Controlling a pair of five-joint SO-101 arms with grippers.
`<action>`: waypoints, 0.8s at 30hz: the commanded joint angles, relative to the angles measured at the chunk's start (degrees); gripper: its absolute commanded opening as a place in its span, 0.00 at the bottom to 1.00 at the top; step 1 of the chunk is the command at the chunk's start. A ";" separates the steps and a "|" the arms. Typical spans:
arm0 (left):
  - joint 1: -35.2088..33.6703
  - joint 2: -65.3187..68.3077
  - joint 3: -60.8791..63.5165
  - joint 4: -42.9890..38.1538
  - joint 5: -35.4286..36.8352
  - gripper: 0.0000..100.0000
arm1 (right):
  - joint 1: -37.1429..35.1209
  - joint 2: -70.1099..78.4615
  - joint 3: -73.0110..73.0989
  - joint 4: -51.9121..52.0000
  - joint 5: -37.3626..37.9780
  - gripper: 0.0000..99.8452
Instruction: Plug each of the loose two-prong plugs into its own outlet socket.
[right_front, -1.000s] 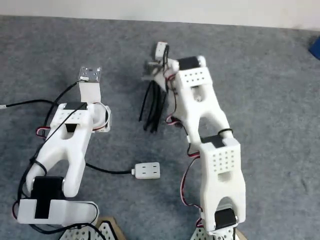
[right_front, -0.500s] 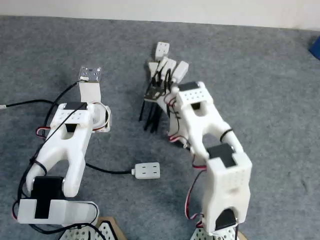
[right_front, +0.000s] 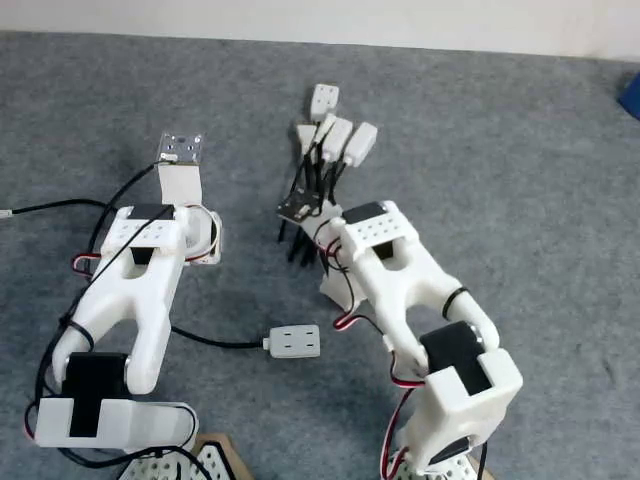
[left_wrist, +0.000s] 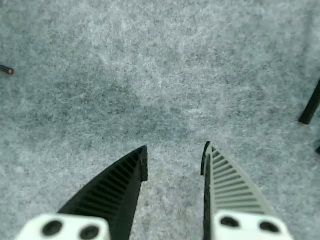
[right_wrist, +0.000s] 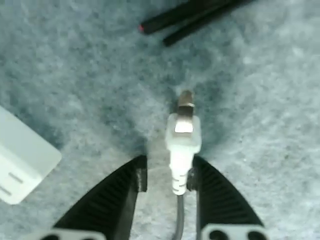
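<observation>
Looks like a robotics lab test bench. Shown by the white 3D-printed plastic left arm (right_front: 135, 290) and matching right arm (right_front: 400, 280), with bare red and black servo wires (right_front: 369, 358) looping along the joints, seated on perforated white base plates (right_front: 160, 466) over a pale wooden board (right_front: 222, 452) at the near edge of the surface. Covered in grey felt-like cloth (right_front: 540, 250), stocked with a white plastic outlet block (right_front: 295, 341) and a white plastic two-prong plug (right_wrist: 183, 131). Backed by a pale wall (right_front: 450, 22) along the far edge.
</observation>
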 joint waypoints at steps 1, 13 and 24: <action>0.75 -0.31 -0.13 -0.53 0.35 0.19 | 0.04 -0.31 0.48 -0.84 -0.53 0.11; 0.75 -0.31 -0.13 -0.53 0.35 0.19 | 1.01 -0.22 0.66 1.10 5.71 0.07; 0.92 -0.22 -0.13 -0.62 0.35 0.19 | 3.12 -0.66 -1.89 7.52 0.88 0.01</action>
